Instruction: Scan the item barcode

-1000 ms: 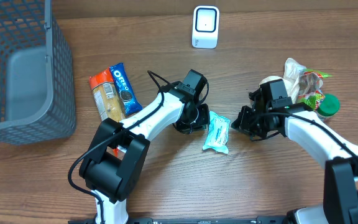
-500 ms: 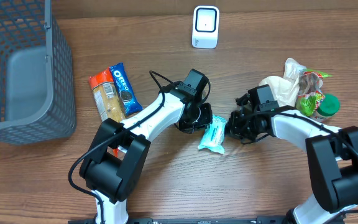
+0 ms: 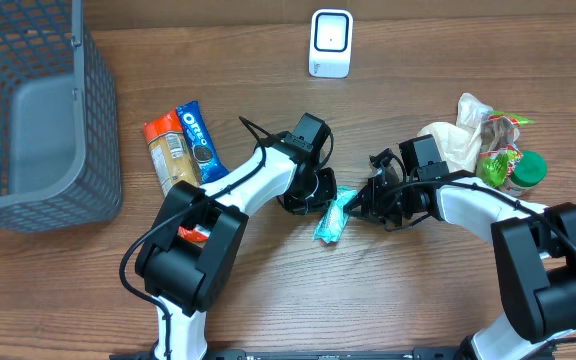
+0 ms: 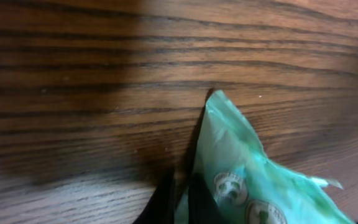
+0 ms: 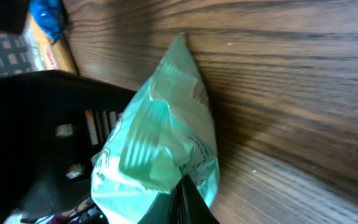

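Mint-green packet [image 3: 330,218] is held tilted low over the wooden table [image 3: 398,300], on the robot's side of the white scanner [image 3: 330,43] and well apart from it. Left gripper [image 3: 324,196] is clamped on the packet's edge, fingers pressed together. Right gripper [image 3: 352,208] pinches the same packet from the opposite side, jaws tight on the film. Oreo pack [image 3: 197,143] lies off to the scanner's left.
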Tool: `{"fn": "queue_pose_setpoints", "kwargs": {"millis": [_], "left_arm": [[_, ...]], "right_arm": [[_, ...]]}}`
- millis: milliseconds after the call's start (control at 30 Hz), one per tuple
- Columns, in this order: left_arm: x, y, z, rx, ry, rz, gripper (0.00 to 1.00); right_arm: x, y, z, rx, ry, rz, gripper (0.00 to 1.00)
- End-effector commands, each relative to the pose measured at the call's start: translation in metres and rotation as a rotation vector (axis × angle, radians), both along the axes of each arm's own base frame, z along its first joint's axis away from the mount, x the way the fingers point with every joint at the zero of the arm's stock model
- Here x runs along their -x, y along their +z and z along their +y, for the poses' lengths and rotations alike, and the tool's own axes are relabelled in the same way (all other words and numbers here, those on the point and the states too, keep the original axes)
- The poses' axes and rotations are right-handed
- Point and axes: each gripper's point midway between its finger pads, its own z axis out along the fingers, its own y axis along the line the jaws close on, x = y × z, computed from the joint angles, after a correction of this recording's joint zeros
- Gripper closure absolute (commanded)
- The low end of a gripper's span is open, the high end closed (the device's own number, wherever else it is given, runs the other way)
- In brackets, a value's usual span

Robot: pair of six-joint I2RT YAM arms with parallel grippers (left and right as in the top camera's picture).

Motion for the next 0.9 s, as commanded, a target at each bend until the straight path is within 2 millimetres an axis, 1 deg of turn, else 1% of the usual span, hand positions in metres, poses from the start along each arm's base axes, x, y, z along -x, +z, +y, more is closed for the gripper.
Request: {"fn": "queue_pose_setpoints", "kwargs": {"millis": [0,133,300,367,433,500,600,667,767,867], "left_arm": [[0.014,0.003,-0.028,0.118,-0.042,0.063,0.96],[0.016,0.01,-0.037,0.179,-0.035,0.09,0.96],[0.022,0.021,-0.051,0.274,-0.046,0.134,0.96],[0.024,0.024,-0.053,0.295,-0.043,0.149,0.96],[0.024,0.026,-0.054,0.309,-0.044,0.156,0.96],[0.021,0.026,-0.05,0.31,-0.033,0.157,0.96],[0.009,0.024,-0.039,0.301,0.001,0.143,0.96],[-0.001,0.021,-0.028,0.281,0.017,0.116,0.96],[-0.013,0.009,0.003,0.178,0.068,0.089,0.96],[-0.021,-0.002,0.037,0.063,0.099,0.067,0.96]], "right_arm": [[0.001,0.033,0.015,-0.106,0.048,-0.057,0.96],[0.0,0.035,0.016,-0.111,0.032,-0.044,0.96],[0.001,0.038,0.03,-0.117,0.039,-0.051,0.96],[0.0,0.034,0.034,-0.087,0.024,-0.048,0.96],[-0.001,0.028,0.032,-0.041,-0.004,-0.041,0.96],[-0.001,0.023,0.03,-0.014,-0.023,-0.029,0.96],[-0.002,0.02,0.027,0.009,-0.034,-0.026,0.96],[-0.002,0.015,0.023,0.041,-0.048,-0.019,0.96],[-0.001,0.01,0.018,0.075,-0.061,-0.011,0.96],[-0.002,0.009,0.018,0.083,-0.063,-0.013,0.96]]}}
